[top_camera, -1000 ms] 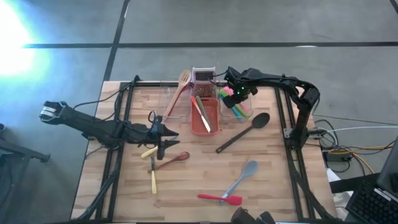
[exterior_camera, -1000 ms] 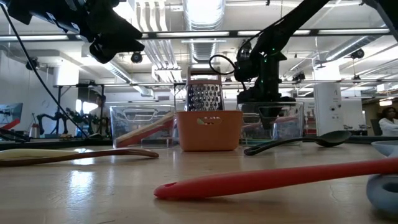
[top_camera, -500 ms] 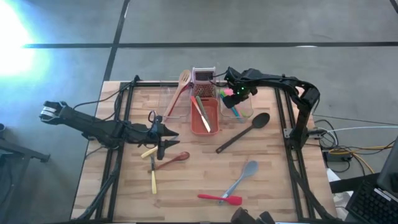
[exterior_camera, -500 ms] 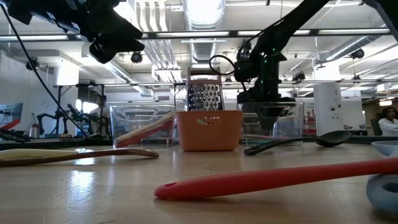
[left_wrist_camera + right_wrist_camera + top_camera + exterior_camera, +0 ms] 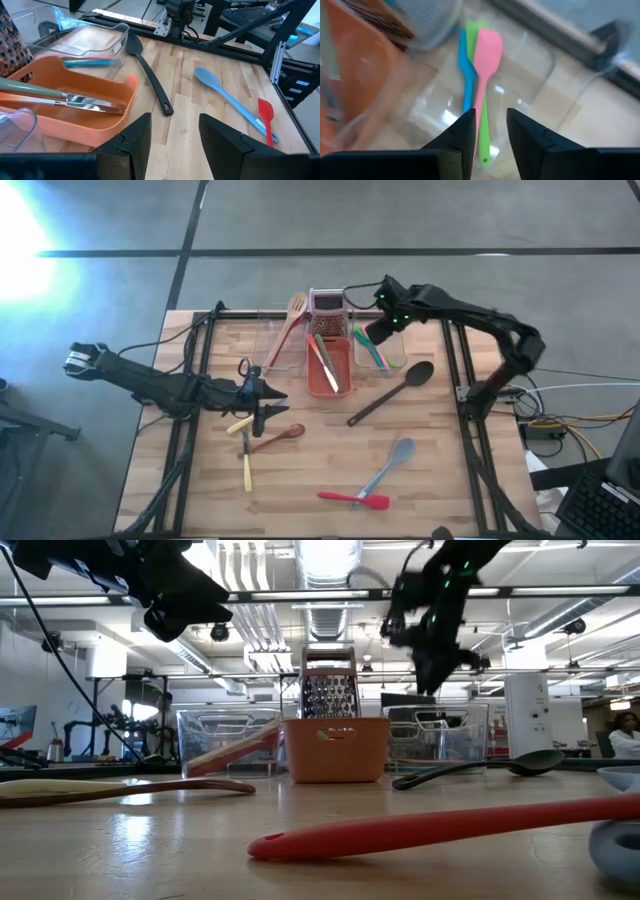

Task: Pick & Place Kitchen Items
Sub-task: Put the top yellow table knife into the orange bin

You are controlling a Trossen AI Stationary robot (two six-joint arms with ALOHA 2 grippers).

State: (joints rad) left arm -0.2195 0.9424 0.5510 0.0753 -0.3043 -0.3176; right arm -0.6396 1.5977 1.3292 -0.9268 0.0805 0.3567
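Right gripper (image 5: 372, 333): raised above the clear tub (image 5: 392, 361) at the table's 1 o'clock; fingers parted a little, nothing between them.
Left gripper (image 5: 268, 404): hovers over the table's left half, at 9 o'clock of centre; fingers (image 5: 136, 137) parted with bare wood between, holding nothing.
Clear tub contents: three utensils side by side, touching — one pink spatula (image 5: 485, 60), one blue utensil (image 5: 465, 75), one green utensil (image 5: 483, 135).
Orange tub (image 5: 328, 383): at 12 o'clock of centre; two utensils counted inside, a green-handled one (image 5: 30, 88) and a metal blade (image 5: 85, 102).
Wooden spoon (image 5: 291, 317): one, leaning in a second clear tub (image 5: 275, 365) at 11 o'clock.
Grater (image 5: 328, 692): one, upright behind the orange tub.
Loose on table: six items. One black ladle (image 5: 392, 391) at 2 o'clock; one grey-blue spoon (image 5: 389, 465) and one red spatula (image 5: 354, 500) at 5 o'clock, their ends touching; one brown spoon (image 5: 278, 437) and two yellow-handled knives (image 5: 244, 448) at 8 o'clock, just below the left gripper.
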